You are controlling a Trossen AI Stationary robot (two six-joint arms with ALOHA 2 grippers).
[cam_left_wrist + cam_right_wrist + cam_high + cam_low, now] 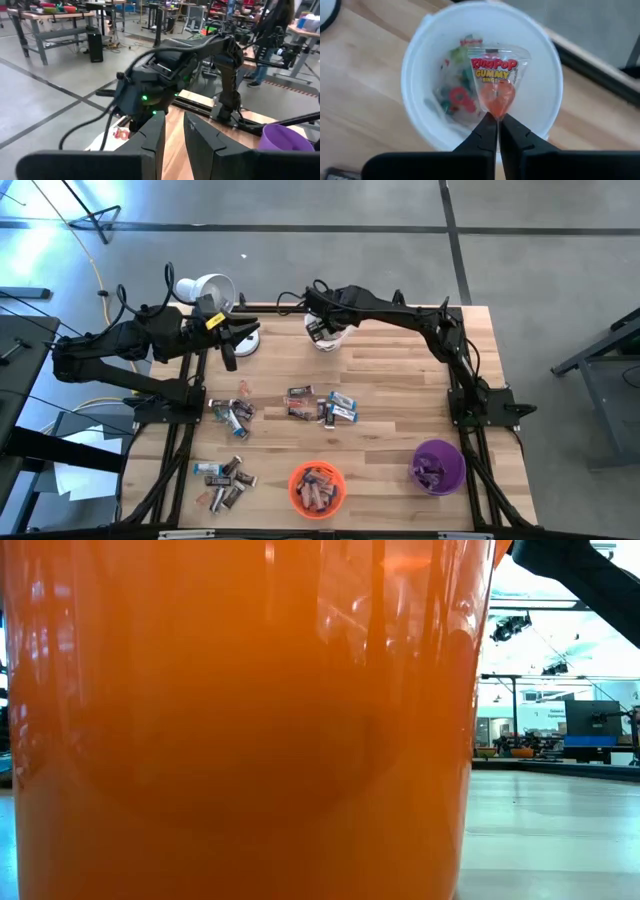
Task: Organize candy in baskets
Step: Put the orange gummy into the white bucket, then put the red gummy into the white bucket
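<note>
Orange basket (240,720) fills nearly the whole low view, so no info from that cam. From above it sits at the near table edge w/ candy inside; purple basket (438,465) to its right, also w/ pieces in it.

R gripper (498,131) hangs directly over the white basket (420,65) at the far side of the table, jaws pinched on the bottom corner of a clear gummy-ring packet (495,82). Packet dangles over the basket opening, a few similar red/green wrapped pieces already at the bottom.

L gripper (175,137) is parked by the lamp (208,290) at far left, jaws a narrow gap apart, holding nothing I can see.

Loose candy (322,407) still scattered mid-table, plus clusters at left (232,412) and near-left (225,474).

Risks, imo:
- grip is only on a thin film corner → packet could slip early or swing on release; it hangs roughly over the centre of the opening, but a drop could still clip the rim and land on the wood.
- film may stick to a finger when jaws part → gets dragged back out on retract.
- basket is light plastic; any descent that touches the wall could tip it.
- L arm close to the lamp base → bump risk if it moves out carelessly.
</note>
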